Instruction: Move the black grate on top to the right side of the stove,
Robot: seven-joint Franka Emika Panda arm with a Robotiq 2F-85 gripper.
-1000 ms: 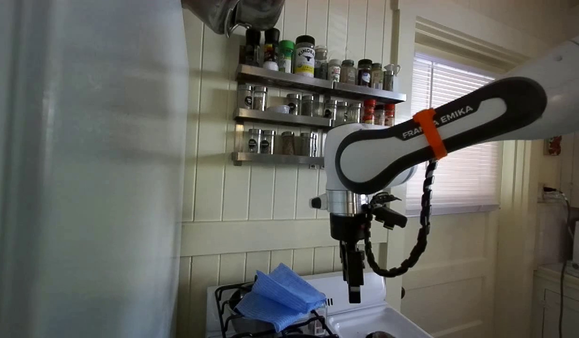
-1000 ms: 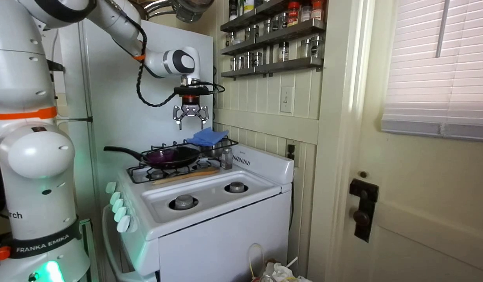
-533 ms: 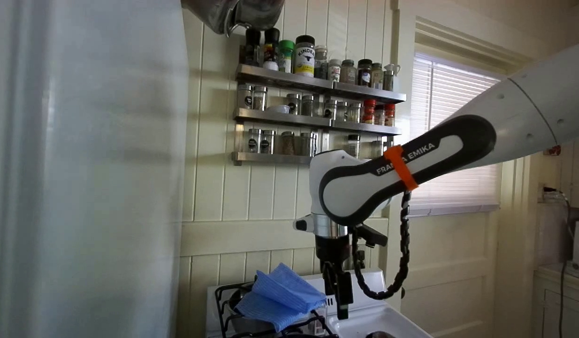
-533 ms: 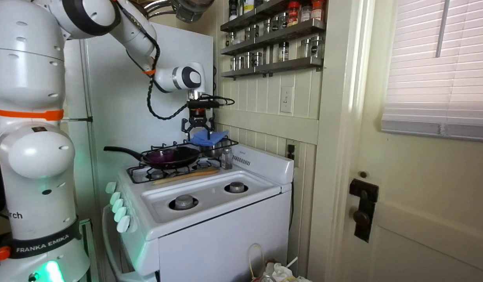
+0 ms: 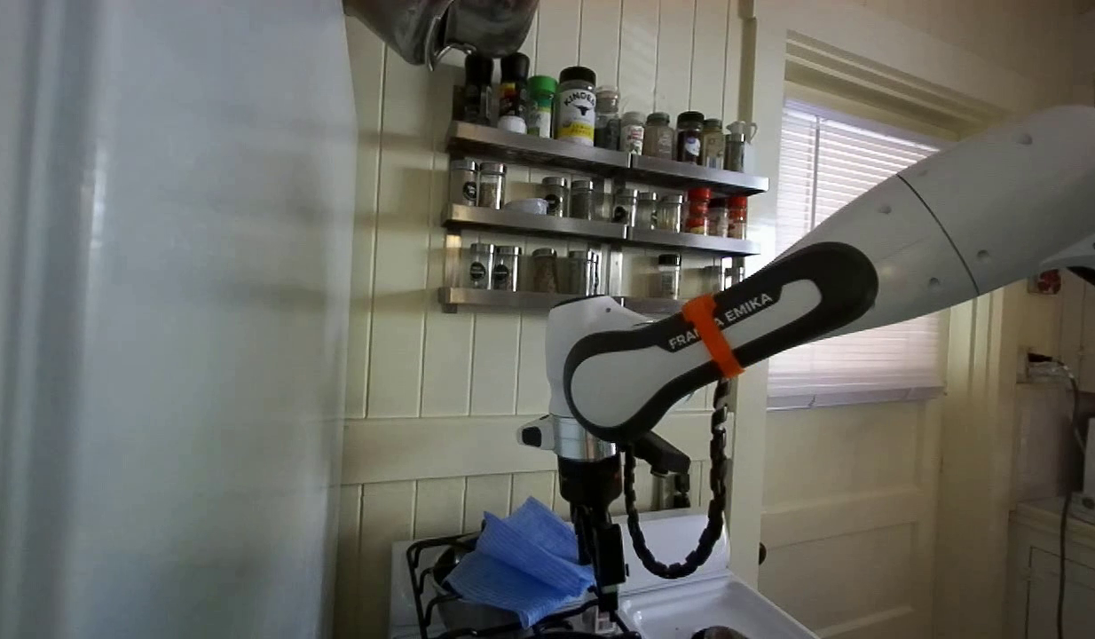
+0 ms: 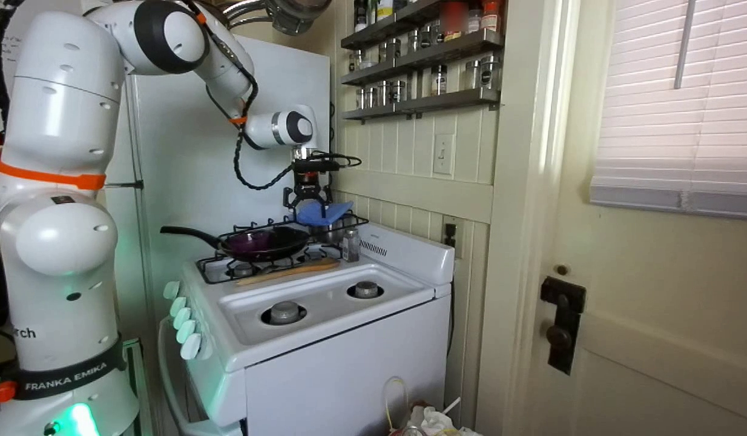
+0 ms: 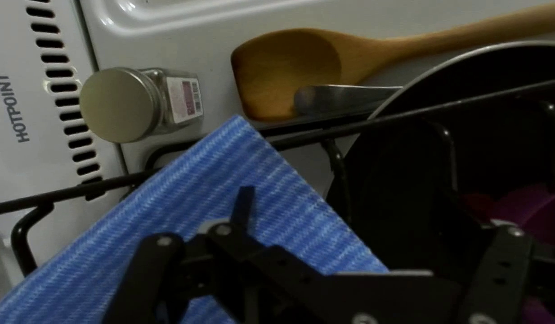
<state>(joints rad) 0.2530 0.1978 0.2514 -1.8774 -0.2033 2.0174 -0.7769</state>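
The blue cloth (image 7: 201, 180) hides part of the black grate (image 7: 66, 194). The wrist view's right edge crops the wooden spoon (image 7: 372, 54) and pan (image 7: 394, 180). In an exterior view, a red jar (image 6: 453, 17) is blurred.

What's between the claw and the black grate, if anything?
A blue cloth, partly: in the wrist view it covers a stretch of the grate, which is bare on both sides of it. The open gripper hangs close by, so it could perhaps take hold of a bare stretch instead.
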